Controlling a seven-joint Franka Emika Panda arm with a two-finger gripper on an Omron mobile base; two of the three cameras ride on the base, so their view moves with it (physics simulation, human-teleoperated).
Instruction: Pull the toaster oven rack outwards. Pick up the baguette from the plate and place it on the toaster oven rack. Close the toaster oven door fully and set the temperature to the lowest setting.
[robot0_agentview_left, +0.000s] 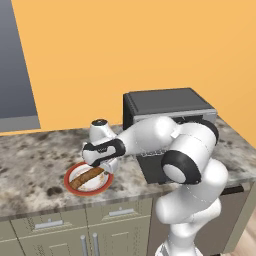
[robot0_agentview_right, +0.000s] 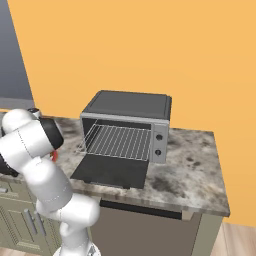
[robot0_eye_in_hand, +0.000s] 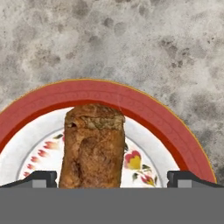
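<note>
The brown baguette (robot0_agentview_left: 86, 177) lies across the red-rimmed plate (robot0_agentview_left: 70, 187) on the counter, left of the toaster oven (robot0_agentview_left: 167, 105). My gripper (robot0_agentview_left: 104, 171) hangs over the baguette's right end. In the hand view the baguette (robot0_eye_in_hand: 92, 148) sits between my two fingertips (robot0_eye_in_hand: 39, 178), which stand wide apart on either side of it, open, over the plate (robot0_eye_in_hand: 144, 109). The toaster oven (robot0_agentview_right: 127, 106) has its door (robot0_agentview_right: 111, 171) folded down flat. The silver wire rack (robot0_agentview_right: 119, 141) sticks out of the cavity over the door.
A speckled stone counter (robot0_agentview_right: 192, 170) carries everything, with cabinet drawers (robot0_agentview_left: 50, 223) below. An orange wall stands behind. A grey panel (robot0_agentview_left: 15, 65) hangs at the upper left. Two knobs (robot0_agentview_right: 159, 144) sit on the oven's right strip. My arm's elbow (robot0_agentview_left: 185, 160) blocks the oven front.
</note>
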